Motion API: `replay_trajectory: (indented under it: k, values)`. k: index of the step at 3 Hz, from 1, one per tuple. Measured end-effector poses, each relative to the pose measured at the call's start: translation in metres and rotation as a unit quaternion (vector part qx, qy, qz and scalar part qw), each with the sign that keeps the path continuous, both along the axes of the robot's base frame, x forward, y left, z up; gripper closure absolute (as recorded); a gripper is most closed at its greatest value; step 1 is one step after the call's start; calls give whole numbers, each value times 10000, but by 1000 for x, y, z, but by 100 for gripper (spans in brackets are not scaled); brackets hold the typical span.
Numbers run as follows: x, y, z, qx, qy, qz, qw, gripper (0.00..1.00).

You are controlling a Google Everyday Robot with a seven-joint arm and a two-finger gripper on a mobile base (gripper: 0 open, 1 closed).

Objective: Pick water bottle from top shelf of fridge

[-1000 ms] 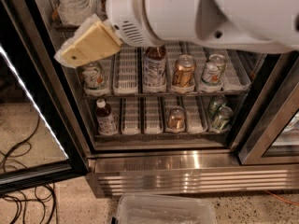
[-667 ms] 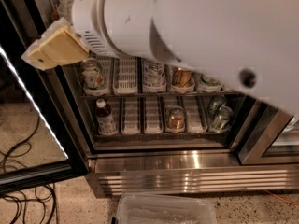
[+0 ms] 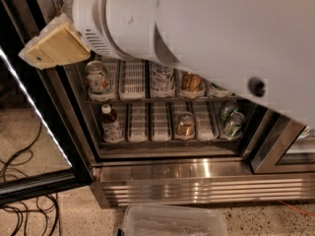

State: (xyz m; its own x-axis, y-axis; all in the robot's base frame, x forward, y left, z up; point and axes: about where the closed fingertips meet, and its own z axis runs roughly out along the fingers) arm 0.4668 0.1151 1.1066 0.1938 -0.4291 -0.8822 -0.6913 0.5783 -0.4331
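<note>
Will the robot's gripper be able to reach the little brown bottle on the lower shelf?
Probably yes. The door is open and nothing stands before the brown bottle; the gripper hangs up left, above it.

Speckled floor (image 3: 30, 129): black cables (image 3: 28, 219), plastic bin (image 3: 173, 223)

A bulky white arm (image 3: 206, 33) fills the upper right of the frame. Its tan pincer (image 3: 55, 50) sits at the upper left, in front of the open fridge (image 3: 197, 181). Below the arm, two wire shelves carry white lane trays (image 3: 133, 80). A can (image 3: 97, 77) stands at the left of the upper shelf, and a brown bottle (image 3: 111, 124) with a white cap stands below it. The door's lit strip (image 3: 34, 112) slants down the left. Cables (image 3: 24, 205) lie at the lower left, and a clear plastic tub (image 3: 172, 222) sits at the bottom edge.
</note>
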Motion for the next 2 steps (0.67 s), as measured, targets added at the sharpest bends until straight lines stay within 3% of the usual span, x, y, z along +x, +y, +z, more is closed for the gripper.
replay_trajectory:
  k: [2]
  values:
    - [0, 0, 0, 0, 0, 0, 10000, 0]
